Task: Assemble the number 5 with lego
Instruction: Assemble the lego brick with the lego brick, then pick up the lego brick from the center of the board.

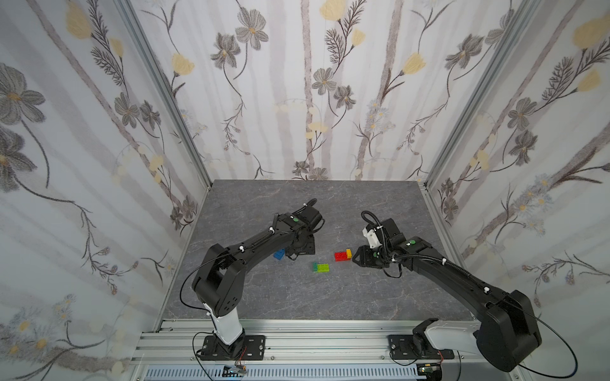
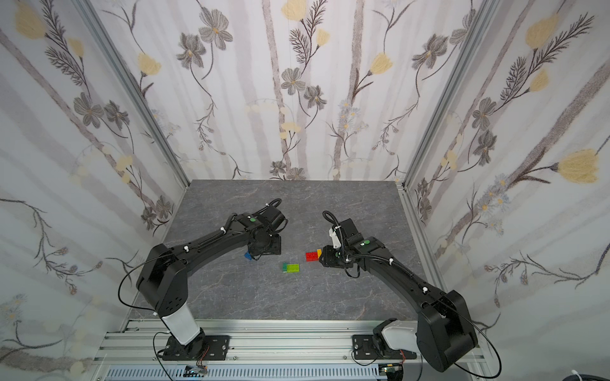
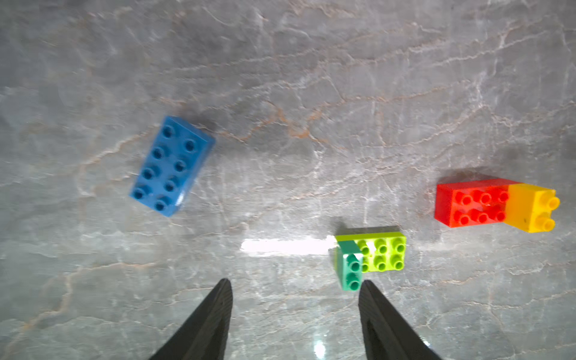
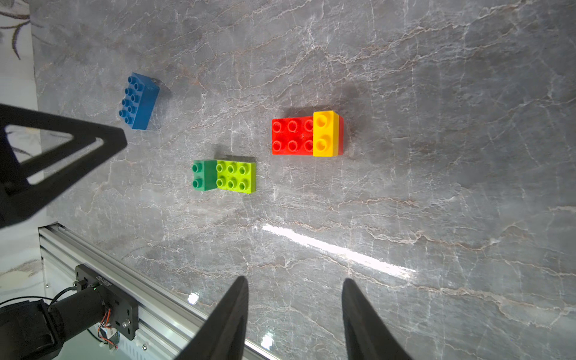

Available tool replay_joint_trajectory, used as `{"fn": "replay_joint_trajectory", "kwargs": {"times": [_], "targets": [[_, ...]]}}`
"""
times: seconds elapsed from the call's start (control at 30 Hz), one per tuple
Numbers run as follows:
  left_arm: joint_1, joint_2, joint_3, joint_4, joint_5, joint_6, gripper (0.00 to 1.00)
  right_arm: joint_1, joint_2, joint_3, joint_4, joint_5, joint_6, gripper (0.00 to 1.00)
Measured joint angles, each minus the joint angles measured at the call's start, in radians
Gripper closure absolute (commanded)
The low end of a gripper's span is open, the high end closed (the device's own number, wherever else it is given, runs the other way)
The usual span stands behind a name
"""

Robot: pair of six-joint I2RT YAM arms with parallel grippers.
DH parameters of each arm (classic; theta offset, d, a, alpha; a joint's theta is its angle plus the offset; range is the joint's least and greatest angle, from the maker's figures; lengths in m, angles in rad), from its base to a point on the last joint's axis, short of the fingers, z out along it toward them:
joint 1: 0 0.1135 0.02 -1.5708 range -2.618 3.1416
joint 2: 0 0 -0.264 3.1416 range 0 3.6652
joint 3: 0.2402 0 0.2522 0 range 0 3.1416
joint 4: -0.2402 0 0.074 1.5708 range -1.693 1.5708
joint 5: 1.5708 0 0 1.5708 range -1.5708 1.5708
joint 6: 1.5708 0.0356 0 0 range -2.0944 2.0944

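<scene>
While its jaws are standing apart, empty, the left gripper (image 3: 296, 282) is hovering near the blue brick (image 3: 173, 165) lying alone. The right gripper (image 4: 295, 279) is gaping empty too, beside the yellow brick (image 4: 325, 134) capping one end of the red brick (image 4: 291, 135). Between those groups, the dark-green brick (image 4: 204, 174) is sitting on the lime brick (image 4: 237, 176). Lettering on the base plate (image 4: 106, 285) is showing illegibly small.

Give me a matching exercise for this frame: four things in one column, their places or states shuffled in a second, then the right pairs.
1. blue brick
2. yellow brick
3. dark-green brick
4. left gripper

A. stacked on one end of the lime-green brick
B. open, holding nothing
C. lying alone on the table
D. stacked on one end of the red brick

Pairs: 1-C, 2-D, 3-A, 4-B
</scene>
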Motion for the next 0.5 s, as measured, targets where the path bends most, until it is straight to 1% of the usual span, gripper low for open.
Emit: {"fn": "replay_joint_trajectory", "kwargs": {"times": [0.07, 0.17, 0.27, 0.5], "targets": [[0.050, -0.022, -0.021, -0.008, 0.011, 0.046, 0.25, 0.002, -0.009, 0.000, -0.010, -0.006, -0.018, 0.48], [0.115, -0.032, -0.037, -0.021, 0.024, 0.121, 0.22, 0.006, -0.026, -0.003, -0.023, -0.020, -0.028, 0.48], [0.164, -0.011, -0.034, -0.022, 0.050, 0.198, 0.22, 0.009, -0.042, -0.014, -0.039, -0.024, -0.039, 0.48], [0.262, 0.092, 0.018, -0.037, 0.098, 0.341, 0.23, 0.015, -0.090, -0.045, -0.043, -0.024, -0.042, 0.48]]}}
